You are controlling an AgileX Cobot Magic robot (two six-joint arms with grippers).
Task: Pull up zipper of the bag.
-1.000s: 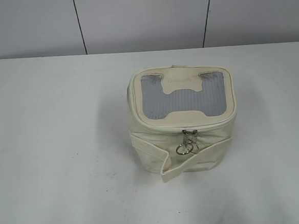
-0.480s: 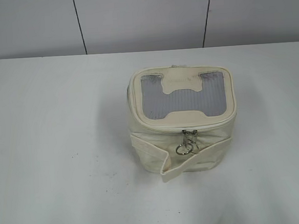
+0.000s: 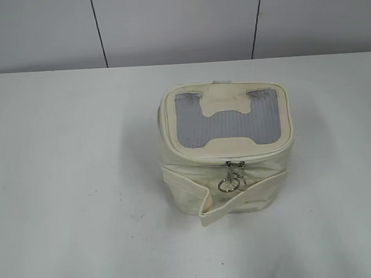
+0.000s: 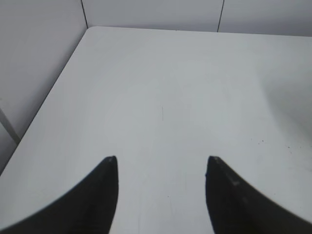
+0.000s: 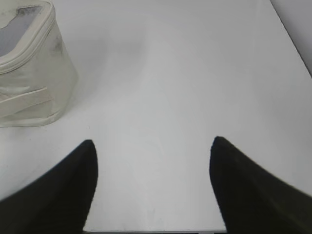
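Observation:
The cream-white boxy bag stands on the white table, with a grey ribbed H-shaped panel on top. Its zipper runs round the top rim, and silver pulls with wire rings hang at the front. A loose strap band wraps the front. The bag's side also shows in the right wrist view, top left. My left gripper is open over bare table, with the bag out of its view. My right gripper is open and empty, right of the bag. Neither gripper shows in the exterior view.
The white table ends at a grey panelled wall behind. In the left wrist view the table's left edge meets a side wall. The table's near edge shows under my right gripper.

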